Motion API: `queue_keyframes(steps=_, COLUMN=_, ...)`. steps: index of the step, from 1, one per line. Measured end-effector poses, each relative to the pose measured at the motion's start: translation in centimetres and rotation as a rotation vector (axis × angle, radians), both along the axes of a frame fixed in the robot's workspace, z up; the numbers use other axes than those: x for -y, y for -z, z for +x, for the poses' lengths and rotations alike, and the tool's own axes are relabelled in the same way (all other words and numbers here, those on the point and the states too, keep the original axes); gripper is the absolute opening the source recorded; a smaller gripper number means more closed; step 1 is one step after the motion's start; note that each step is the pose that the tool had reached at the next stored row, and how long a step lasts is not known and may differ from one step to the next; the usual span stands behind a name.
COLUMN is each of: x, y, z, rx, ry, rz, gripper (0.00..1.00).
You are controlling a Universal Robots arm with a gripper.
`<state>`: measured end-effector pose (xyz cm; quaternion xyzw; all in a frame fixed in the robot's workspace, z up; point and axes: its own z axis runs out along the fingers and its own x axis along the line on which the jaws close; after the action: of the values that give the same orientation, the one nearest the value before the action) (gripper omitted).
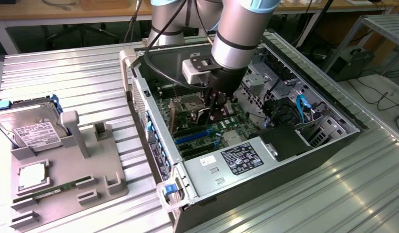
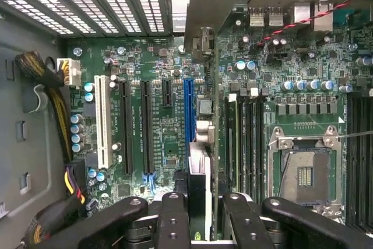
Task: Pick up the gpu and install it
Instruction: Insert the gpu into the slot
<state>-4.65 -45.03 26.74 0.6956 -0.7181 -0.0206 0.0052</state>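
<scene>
So, hand (image 2: 198, 225): pinching the gpu (image 2: 201, 86) edge-on over the motherboard (image 2: 157, 126)
Risk: card off the blue slot (image 2: 188, 109), jams if tilted

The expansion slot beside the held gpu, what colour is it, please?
Blue slot, clearest in the wrist view.

Lower edge of the gpu (image 2: 201, 202) hidden between the jaws, cut by the frame edge.

Gpu (image 2: 201, 161) in end effector (image 2: 199, 217), inside computer case (image 1: 206, 170), above motherboard (image 2: 145, 115).
</scene>
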Motion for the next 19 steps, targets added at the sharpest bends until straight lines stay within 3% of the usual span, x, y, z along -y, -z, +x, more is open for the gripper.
queue_keyframes(steps=10, x=0.07, y=0.27, z=-0.8, rx=0.0001, ry=0.002, rz=-0.0001, gripper=0.28)
queue_keyframes(steps=13, x=0.07, y=0.32, z=-1.0, rx=0.0054, ry=0.002, rz=0.0001, gripper=0.28)
queue_keyframes(steps=16, x=0.07, y=0.37, z=-1.2, rx=0.0060, ry=0.002, rz=0.0000, gripper=0.28)
queue_keyframes(steps=17, x=0.11, y=0.40, z=-1.3, rx=0.0060, ry=0.000, rz=0.0001, gripper=0.28)
queue_keyframes(steps=19, x=0.70, y=0.50, z=-1.3, rx=0.0060, ry=-0.003, rz=0.0001, gripper=0.28)
